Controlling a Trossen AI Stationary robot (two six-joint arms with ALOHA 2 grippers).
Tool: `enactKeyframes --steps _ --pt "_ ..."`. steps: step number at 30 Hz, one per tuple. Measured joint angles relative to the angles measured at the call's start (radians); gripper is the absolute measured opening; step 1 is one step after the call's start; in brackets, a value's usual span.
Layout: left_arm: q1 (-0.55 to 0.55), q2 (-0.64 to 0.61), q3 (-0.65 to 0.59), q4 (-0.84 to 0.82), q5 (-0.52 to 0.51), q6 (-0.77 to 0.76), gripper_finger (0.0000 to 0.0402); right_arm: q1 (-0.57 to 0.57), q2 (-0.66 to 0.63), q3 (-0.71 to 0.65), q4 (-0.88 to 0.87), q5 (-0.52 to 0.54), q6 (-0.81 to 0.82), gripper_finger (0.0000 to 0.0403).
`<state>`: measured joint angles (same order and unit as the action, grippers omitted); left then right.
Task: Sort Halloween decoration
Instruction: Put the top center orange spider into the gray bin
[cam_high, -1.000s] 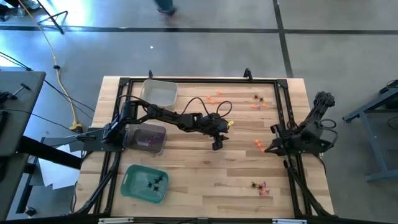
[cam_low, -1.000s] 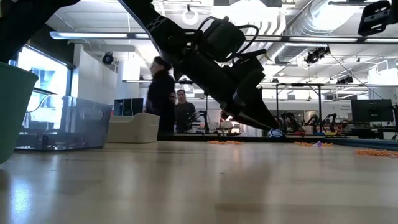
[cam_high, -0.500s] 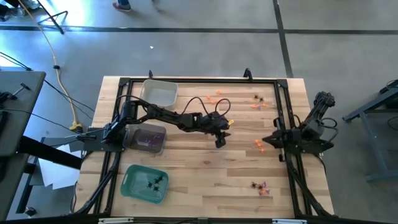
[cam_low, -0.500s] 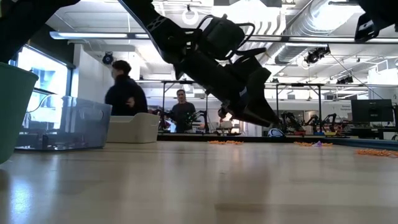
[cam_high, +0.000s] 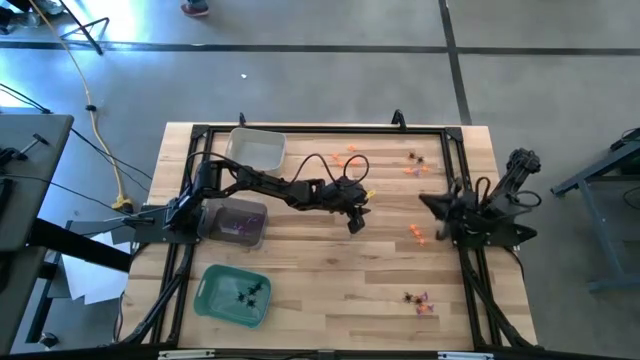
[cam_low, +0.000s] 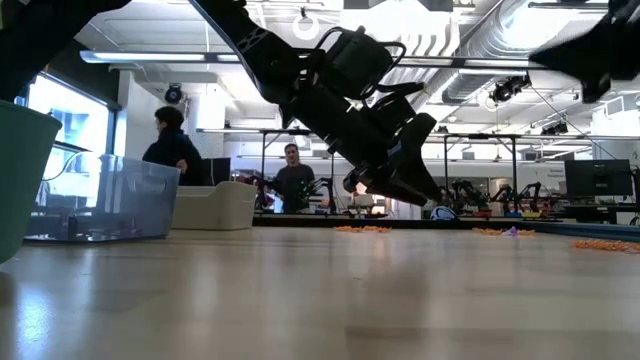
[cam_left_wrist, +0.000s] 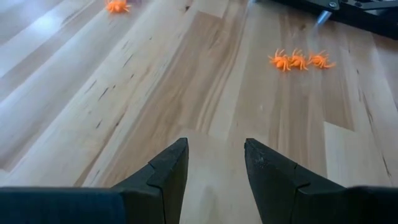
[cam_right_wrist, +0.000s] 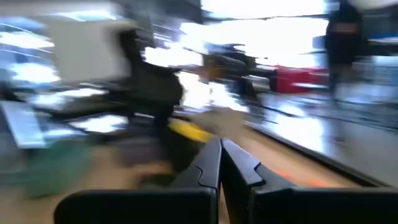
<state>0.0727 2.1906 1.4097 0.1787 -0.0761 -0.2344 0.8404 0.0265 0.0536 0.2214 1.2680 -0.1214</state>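
Note:
The tiny trinkets lie in loose groups on the wooden table: orange ones at the far middle (cam_high: 346, 157), a mixed group at the far right (cam_high: 414, 166), orange ones right of centre (cam_high: 415, 232), and a mixed group near the right front (cam_high: 418, 300). My left gripper (cam_high: 355, 222) hovers open and empty over bare wood at the table's middle; its wrist view shows three orange spider shapes ahead (cam_left_wrist: 301, 60). My right gripper (cam_high: 427, 204) is raised above the table's right side, fingers shut (cam_right_wrist: 221, 163). I see nothing between them.
Three trays stand on the left: a pale one at the far side (cam_high: 255, 150), a clear one holding purple pieces (cam_high: 238, 222), and a green one holding black spiders (cam_high: 235, 295). A black frame runs round the table. People stand in the room behind (cam_low: 168, 150).
My right gripper has moved from beside the orange trinkets right of centre and swung toward the far edge; its wrist view is blurred by motion. My left gripper has lifted a little and shifted slightly toward the far edge. The trinkets lie as before.

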Motion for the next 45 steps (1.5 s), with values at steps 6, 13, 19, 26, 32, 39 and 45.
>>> enactKeyframes --steps 6,13,19,26,32,39,45 --pt "-0.004 0.000 0.000 -0.028 0.000 -0.008 0.0146 -0.092 0.000 0.018 0.003 0.012 0.023 0.0000" --pt "-0.023 -0.035 -0.002 -0.142 0.000 0.003 0.0146 -0.205 0.023 0.024 -0.053 -0.200 0.220 0.0000" --pt "-0.040 -0.061 0.001 -0.167 -0.044 0.059 0.0146 -0.353 0.186 0.029 0.041 -0.406 0.343 0.0000" --pt "-0.051 -0.073 0.000 -0.241 -0.089 0.079 0.0146 -0.533 0.457 0.262 -0.086 -0.545 0.257 0.0000" --pt "-0.086 -0.103 -0.002 -0.335 -0.173 0.075 0.0146 -0.718 0.706 0.538 -0.524 -0.598 0.253 0.0000" --pt "-0.168 -0.194 0.000 -0.539 -0.492 0.089 0.0146 -0.952 0.928 0.668 -0.632 -0.826 0.197 0.0000" --pt "-0.236 -0.220 -0.007 -0.710 -0.675 -0.002 0.0146 -1.157 1.071 0.665 -0.552 -0.985 0.142 0.0000"
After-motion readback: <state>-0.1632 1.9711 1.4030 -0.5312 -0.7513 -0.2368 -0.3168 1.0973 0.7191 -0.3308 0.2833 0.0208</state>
